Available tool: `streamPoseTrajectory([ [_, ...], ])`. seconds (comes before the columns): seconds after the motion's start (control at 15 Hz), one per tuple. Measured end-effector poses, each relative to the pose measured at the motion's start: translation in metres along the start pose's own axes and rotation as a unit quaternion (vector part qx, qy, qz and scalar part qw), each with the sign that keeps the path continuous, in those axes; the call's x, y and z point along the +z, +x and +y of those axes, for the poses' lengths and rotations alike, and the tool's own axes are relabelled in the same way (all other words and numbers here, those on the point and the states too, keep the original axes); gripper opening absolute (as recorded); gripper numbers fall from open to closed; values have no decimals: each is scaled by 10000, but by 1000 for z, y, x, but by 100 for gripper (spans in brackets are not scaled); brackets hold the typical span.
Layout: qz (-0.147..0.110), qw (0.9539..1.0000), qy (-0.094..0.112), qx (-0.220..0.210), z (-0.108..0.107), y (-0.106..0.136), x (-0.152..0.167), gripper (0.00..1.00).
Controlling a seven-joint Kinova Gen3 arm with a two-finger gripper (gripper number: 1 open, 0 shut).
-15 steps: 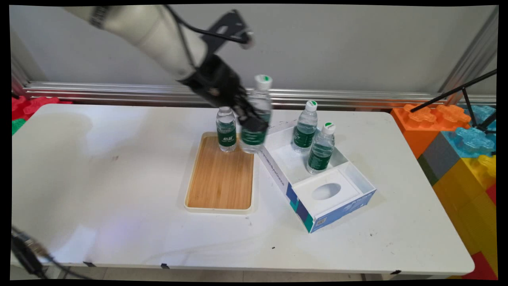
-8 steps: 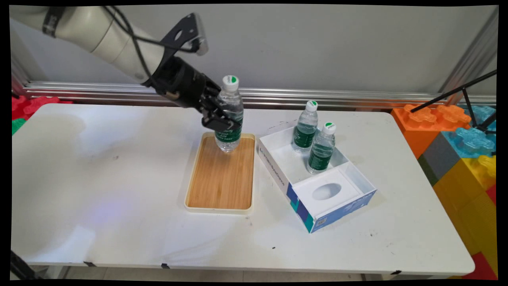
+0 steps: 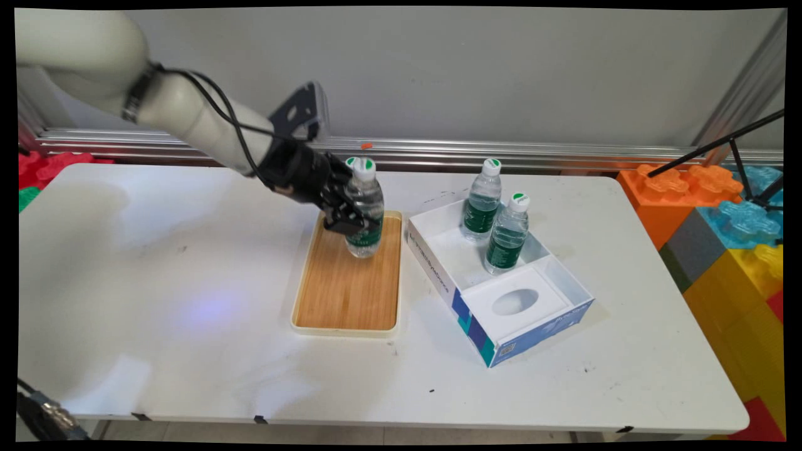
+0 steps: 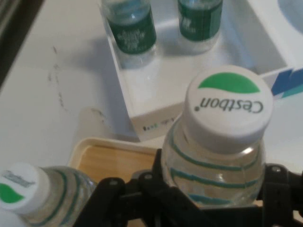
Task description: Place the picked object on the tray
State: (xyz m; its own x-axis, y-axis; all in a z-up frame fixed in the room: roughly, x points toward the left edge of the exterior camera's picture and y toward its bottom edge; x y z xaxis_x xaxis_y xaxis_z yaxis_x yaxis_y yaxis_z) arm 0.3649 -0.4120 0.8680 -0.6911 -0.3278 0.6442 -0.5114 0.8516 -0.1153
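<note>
Bottle [image 4: 213, 142], cap lettered "C'estbon", clamped in gripper [image 3: 352, 219] over wooden tray [image 3: 348, 282].

A water bottle [image 3: 365, 210], clamped in the black gripper [image 3: 348, 213], is carried leftward from beside the white box [image 3: 567, 283] and lowered over the far end of the bamboo tray [image 3: 346, 288]. It is now held lower than half a second ago, just above or on the wood. A second bottle [image 4: 33, 198] on the tray is now hidden behind it in the main view.
</note>
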Motion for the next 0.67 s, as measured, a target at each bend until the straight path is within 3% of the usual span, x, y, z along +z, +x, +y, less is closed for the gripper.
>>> streamPoseTrajectory([
  [0.67,21,9991,-300,-291,-18,-40,67,0],
])
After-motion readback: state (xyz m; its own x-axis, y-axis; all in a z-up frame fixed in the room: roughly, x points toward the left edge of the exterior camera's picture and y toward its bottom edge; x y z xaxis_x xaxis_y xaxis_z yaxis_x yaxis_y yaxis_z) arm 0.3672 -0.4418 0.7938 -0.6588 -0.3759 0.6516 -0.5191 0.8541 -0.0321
